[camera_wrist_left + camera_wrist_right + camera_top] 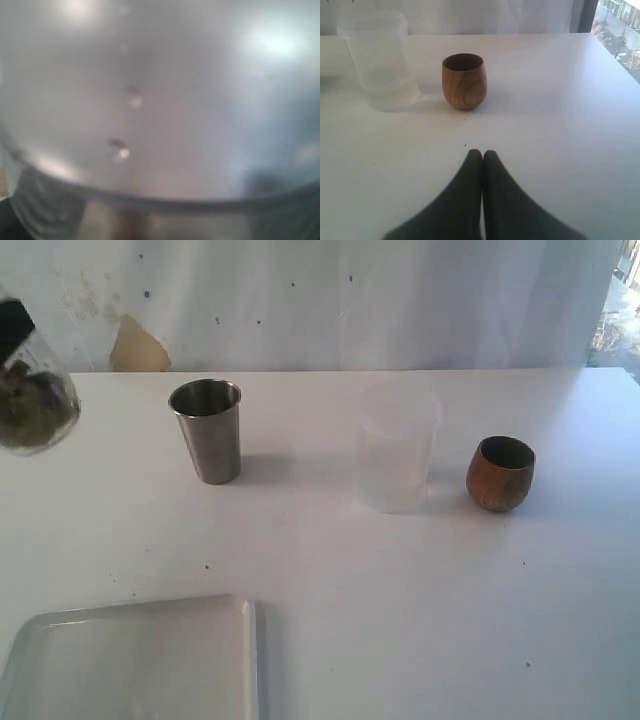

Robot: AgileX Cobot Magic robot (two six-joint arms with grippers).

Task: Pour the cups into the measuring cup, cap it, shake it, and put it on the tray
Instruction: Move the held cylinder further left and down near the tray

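Exterior view bright, washed out, soft all over; bench [400, 590] nearly blown white. Faint shadows trail toward 3 o'clock from steel tumbler [206, 430] and frosted cup [398, 450]. Left wrist view totally out of focus, milky grey, two glare blobs. Right wrist view evenly daylit and sharpest; wooden cup [464, 81] crisp.

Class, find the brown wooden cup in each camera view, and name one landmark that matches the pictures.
Exterior view: the wooden cup stands at the right, just right of the frosted cup.
Left wrist view: not in it; a blurred clear surface fills the picture.
Right wrist view: the wooden cup stands upright ahead of the shut right claw.
Shared landmark: the frosted cup, close beside the wooden cup in both views.
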